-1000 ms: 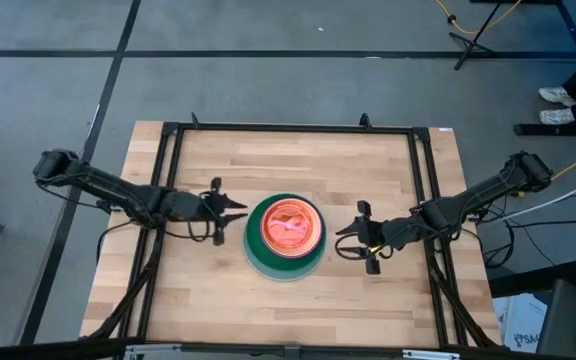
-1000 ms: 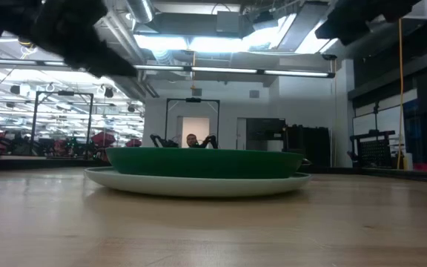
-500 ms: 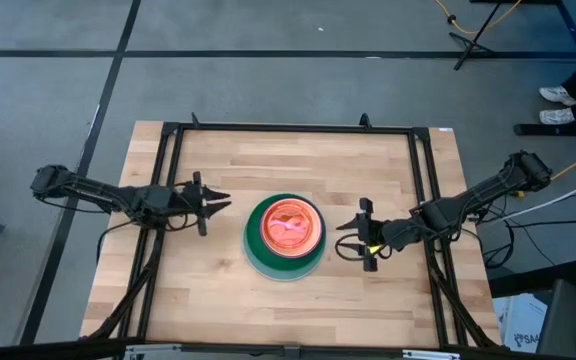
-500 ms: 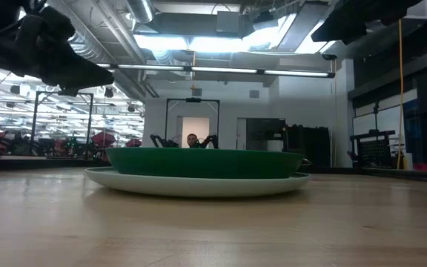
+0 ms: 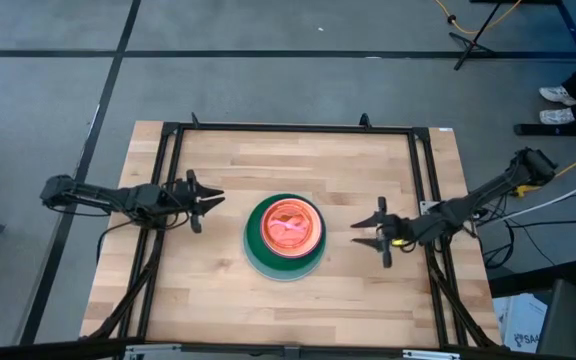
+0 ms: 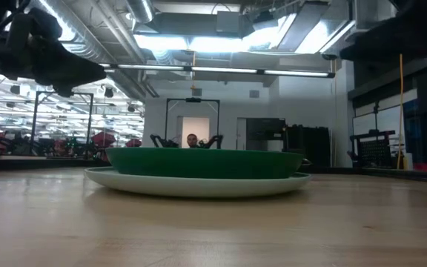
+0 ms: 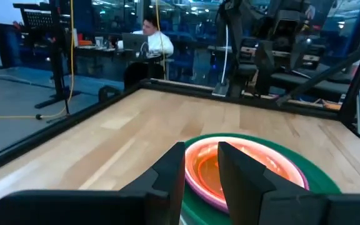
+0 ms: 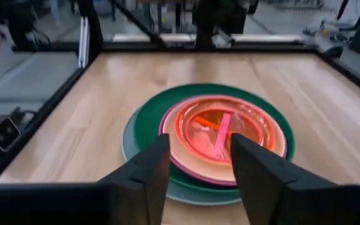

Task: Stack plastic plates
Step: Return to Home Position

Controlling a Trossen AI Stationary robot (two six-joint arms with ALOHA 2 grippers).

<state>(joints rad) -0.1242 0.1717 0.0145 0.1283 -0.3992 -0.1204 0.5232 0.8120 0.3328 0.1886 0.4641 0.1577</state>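
Note:
One stack of plates (image 5: 285, 236) stands at the table's middle. A light blue plate (image 6: 199, 184) rests on the wood, with a dark green one (image 6: 206, 163) on it, then magenta, peach and an orange-red plate (image 8: 220, 134) on top. No lime green plate shows. My left gripper (image 5: 216, 197) hovers open left of the stack, pointing at it; the left wrist view has the stack (image 7: 255, 169) beyond its fingers. My right gripper (image 5: 356, 232) hovers open right of the stack, also pointing at it. Neither touches anything.
Black frame rails (image 5: 288, 129) run along the table's far, left and right sides. Bare wood lies all around the stack. A person (image 7: 152, 37) sits at a desk far beyond the table, and shoes (image 5: 558, 100) show on the floor at the far right.
My left gripper has drawn back from the stack toward the table's left edge. My right gripper has pulled away from the stack toward the right edge in the last half second. The stack has stayed put.

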